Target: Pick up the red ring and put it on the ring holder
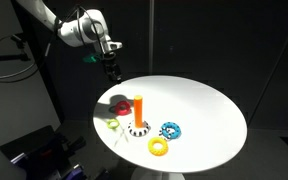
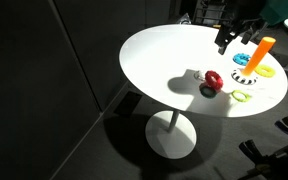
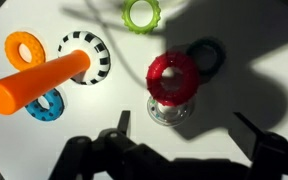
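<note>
The red ring (image 3: 172, 75) rests on the white table on a small shiny round disc (image 3: 167, 110); it shows in both exterior views (image 1: 119, 105) (image 2: 213, 80). The ring holder, an orange peg (image 3: 39, 82) on a black-and-white base (image 3: 92, 50), stands beside it (image 1: 139, 108) (image 2: 261, 52). My gripper (image 3: 187, 125) is open and empty. It hangs well above the table over the red ring (image 1: 109, 62) (image 2: 224, 40) and touches nothing.
A yellow ring (image 3: 26, 47), a blue ring (image 3: 46, 105) and a green toothed ring (image 3: 141, 13) lie around the holder. The round white table (image 1: 204, 100) has a dark drop all round its edge.
</note>
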Tool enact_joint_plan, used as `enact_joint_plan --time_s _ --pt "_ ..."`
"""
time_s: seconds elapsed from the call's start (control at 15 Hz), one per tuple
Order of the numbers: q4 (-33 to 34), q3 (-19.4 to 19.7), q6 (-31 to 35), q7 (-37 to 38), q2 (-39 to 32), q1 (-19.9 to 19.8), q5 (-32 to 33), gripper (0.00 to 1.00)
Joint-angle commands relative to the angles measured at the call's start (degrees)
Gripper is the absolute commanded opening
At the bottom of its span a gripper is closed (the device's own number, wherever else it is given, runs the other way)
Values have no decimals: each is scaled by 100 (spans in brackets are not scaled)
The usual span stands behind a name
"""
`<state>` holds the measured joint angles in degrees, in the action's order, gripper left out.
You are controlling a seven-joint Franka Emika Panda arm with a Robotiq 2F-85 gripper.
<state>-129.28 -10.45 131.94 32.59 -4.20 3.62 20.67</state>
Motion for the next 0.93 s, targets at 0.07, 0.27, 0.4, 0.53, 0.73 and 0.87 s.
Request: enact_joint_plan --time_s 0.07,0.27,0.4,0.53,0.73,0.87 --pt "566 358 86 390 -723 332 436 100" --pt "754 551 76 623 -1061 542 421 100" --pt "871 693 46 938 -1253 708 450 100" --pt "952 826 61 1295 -1399 861 506 100" --pt "1032 1021 139 1873 -1582 1067 757 100" --pt "1086 1122 156 2241 -1704 1166 930 100"
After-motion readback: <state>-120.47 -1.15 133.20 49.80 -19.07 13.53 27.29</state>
